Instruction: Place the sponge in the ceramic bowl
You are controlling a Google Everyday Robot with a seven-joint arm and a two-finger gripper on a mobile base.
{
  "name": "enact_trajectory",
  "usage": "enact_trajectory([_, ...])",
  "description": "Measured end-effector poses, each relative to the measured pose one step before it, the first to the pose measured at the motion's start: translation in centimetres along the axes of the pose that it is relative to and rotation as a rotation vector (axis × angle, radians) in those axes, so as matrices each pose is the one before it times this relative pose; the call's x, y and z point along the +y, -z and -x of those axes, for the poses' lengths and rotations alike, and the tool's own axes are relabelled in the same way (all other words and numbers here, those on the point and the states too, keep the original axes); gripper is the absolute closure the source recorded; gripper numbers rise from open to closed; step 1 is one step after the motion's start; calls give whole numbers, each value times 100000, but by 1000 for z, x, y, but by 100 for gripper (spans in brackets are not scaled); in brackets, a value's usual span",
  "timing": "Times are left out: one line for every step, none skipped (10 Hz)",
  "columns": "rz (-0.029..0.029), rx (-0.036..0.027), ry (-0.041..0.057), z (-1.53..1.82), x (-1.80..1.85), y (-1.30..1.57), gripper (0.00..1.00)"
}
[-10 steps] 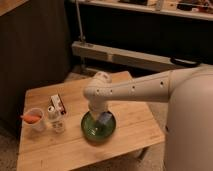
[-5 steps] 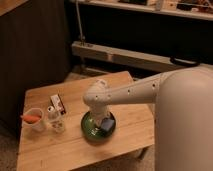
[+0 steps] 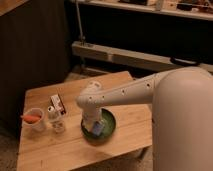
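The green ceramic bowl (image 3: 112, 123) sits on the wooden table, right of centre near the front. The light-blue sponge (image 3: 97, 129) lies inside the bowl on its left side. My gripper (image 3: 93, 125) reaches down into the bowl from the white arm that comes in from the right. It is right at the sponge and hides part of the bowl's left rim. It is opening and does not grip the sponge.
On the left of the wooden table (image 3: 55, 150) stands a white cup with an orange carrot (image 3: 33, 120). A small clear bottle (image 3: 54, 119) and a red-and-white box (image 3: 58, 104) are beside it. My bulky white arm (image 3: 185, 110) covers the table's right side. A dark wall and metal rails lie behind.
The wrist has dropped lower and shifted slightly left over the bowl. The sponge now shows inside the bowl under the gripper.
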Motion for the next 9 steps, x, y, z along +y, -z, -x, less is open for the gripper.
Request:
enact_trajectory([-20, -673, 1606, -379, -720, -230, 20])
enact_trajectory([210, -398, 37, -189, -390, -358, 20])
enact_trajectory([1788, -337, -1399, 200, 503, -232, 20])
enact_trajectory([3667, 556, -1445, 171, 1022, 307, 20])
enact_trajectory([1976, 1399, -1113, -6, 306, 892, 20])
enact_trajectory([1310, 1973, -1180, -65, 389, 1159, 20])
enact_trajectory([1190, 2266, -851, -13, 492, 1234, 20])
enact_trajectory([-938, 4703, -819, -208, 110, 1351, 20])
enact_trajectory([-1305, 4202, -638, -102, 260, 1232, 20])
